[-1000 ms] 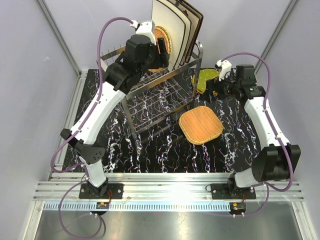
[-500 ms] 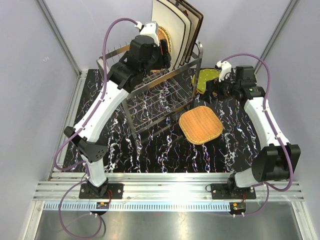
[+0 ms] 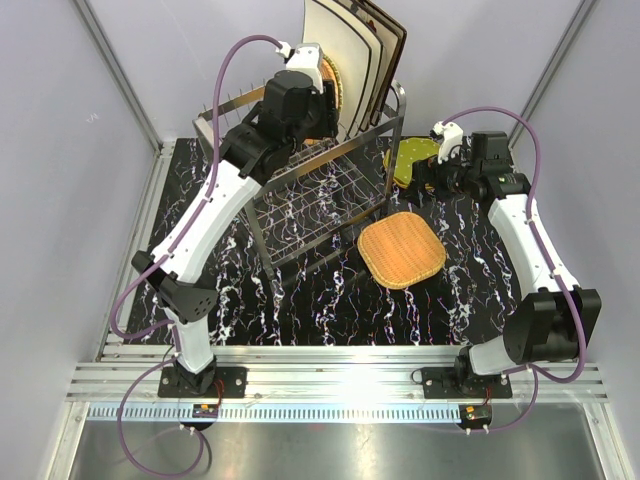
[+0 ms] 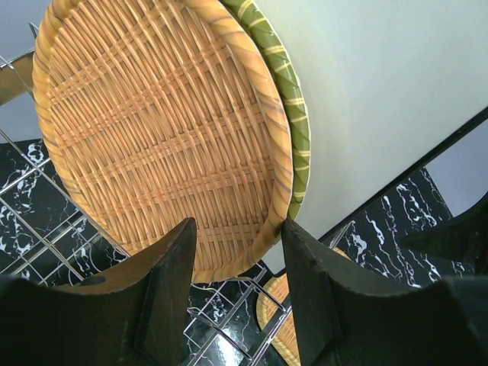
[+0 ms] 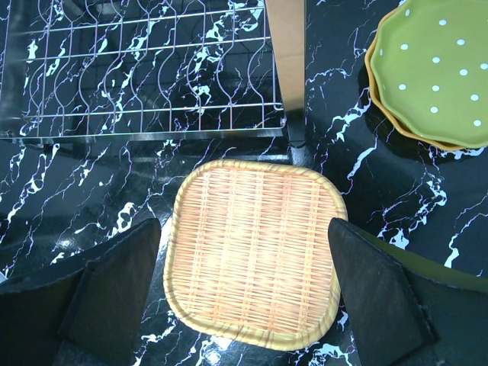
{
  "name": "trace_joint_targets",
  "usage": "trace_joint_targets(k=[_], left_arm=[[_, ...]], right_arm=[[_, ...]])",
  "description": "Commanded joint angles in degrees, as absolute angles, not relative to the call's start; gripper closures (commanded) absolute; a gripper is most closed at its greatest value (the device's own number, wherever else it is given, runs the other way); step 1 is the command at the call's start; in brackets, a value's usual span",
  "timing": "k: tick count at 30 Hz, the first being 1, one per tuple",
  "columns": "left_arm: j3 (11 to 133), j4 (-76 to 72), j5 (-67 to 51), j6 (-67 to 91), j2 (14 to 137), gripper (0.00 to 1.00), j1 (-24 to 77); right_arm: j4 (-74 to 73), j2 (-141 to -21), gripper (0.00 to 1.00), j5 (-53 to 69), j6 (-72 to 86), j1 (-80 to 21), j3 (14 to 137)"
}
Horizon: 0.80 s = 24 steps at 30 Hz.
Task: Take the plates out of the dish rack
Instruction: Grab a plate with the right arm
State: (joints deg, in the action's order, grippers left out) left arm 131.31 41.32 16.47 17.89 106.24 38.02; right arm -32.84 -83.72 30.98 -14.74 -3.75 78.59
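Left gripper (image 4: 238, 229): jaws apart, astride woven rim of upright wicker plate (image 4: 152, 130).
Right gripper (image 5: 244, 229): wide open; rounded-square flat wicker plate (image 5: 255, 252) lower centre.

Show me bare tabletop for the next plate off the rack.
Widest free patch: the table strip between the dish rack, the flat wicker plate and the near edge. A smaller one lies right of that plate, beneath the right arm. Crowded: the far right corner around the green dotted plate.
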Motion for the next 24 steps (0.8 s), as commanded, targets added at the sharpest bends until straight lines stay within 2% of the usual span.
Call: trace_joint_targets(k=[1,8,12,20,24], left_arm=[[134.03,40.69,21.36,14.59,106.08,0.5,37.53],[133.07,39.91,23.37,11.79,106.0,0.58,37.88],[131.75,38.15,26.36,9.67,105.29,0.59,39.37],[125.26,34.37,28.39,9.4,101.17,0.63,40.69],[120.87,32.26,27.95,10.63,98.71,0.64,40.61]], right_arm=[[-32.34,-81.47,0.02,31.38,-14.06,-3.69,79.37],[-32.87,-81.04,0.02,31.46,-13.97,-3.69,80.77],[-34.53,-79.54,0.02,31.9,-15.11,-3.78,82.96],[-34.37,-74.1,0.01,39.28,-15.91,-3.78,86.56],[-32.35,-73.39,0.01,45.42,-11.35,-3.78,89.99]])
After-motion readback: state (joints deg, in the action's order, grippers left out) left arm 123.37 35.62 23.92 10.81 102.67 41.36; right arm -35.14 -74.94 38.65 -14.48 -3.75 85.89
